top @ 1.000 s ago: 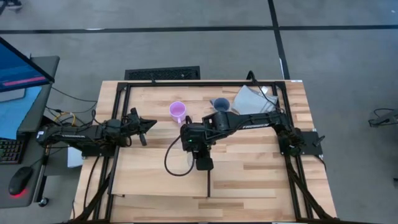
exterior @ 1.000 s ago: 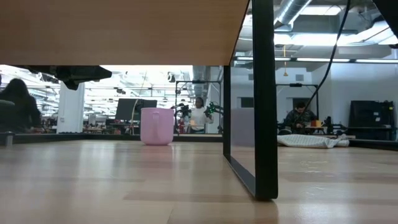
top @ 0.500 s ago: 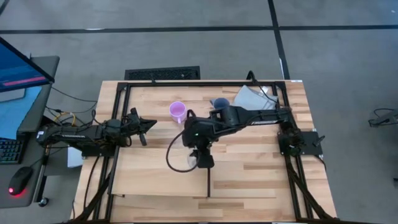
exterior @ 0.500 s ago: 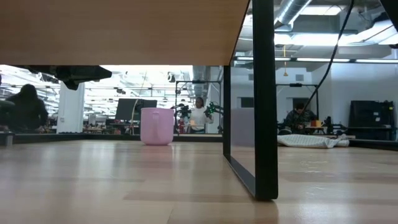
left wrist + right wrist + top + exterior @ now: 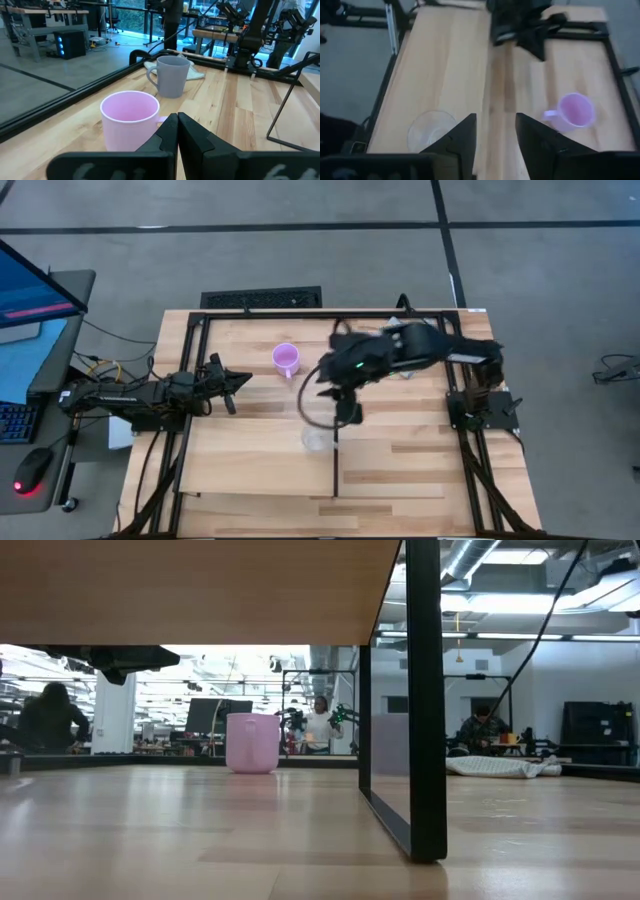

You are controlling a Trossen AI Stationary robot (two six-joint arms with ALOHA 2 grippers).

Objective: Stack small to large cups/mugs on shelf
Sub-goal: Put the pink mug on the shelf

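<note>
The small clear cup [image 5: 315,440] stands upright on the pale shelf board [image 5: 250,465], just left of its black strip [image 5: 335,472]; it also shows in the right wrist view [image 5: 431,131]. My right gripper [image 5: 348,412] hovers open and empty above the table, just far-right of the cup. The pink mug [image 5: 286,360] stands on the tabletop at the far middle. In the left wrist view, the blue-grey mug [image 5: 170,75] stands beyond the pink mug [image 5: 131,120]; my right arm hides it in the high view. My left gripper [image 5: 240,378] is shut and empty, left of the pink mug.
A grey cloth [image 5: 192,74] lies by the blue-grey mug at the far right. The black metal frame [image 5: 190,380] rings the table, and its post [image 5: 425,700] stands under the shelf. The shelf's left half is bare wood.
My right gripper has drawn away from the clear cup, going toward the table's far right as the arm swings back. The cup, covered by the gripper a second ago, now stands uncovered on the shelf in the same place.
</note>
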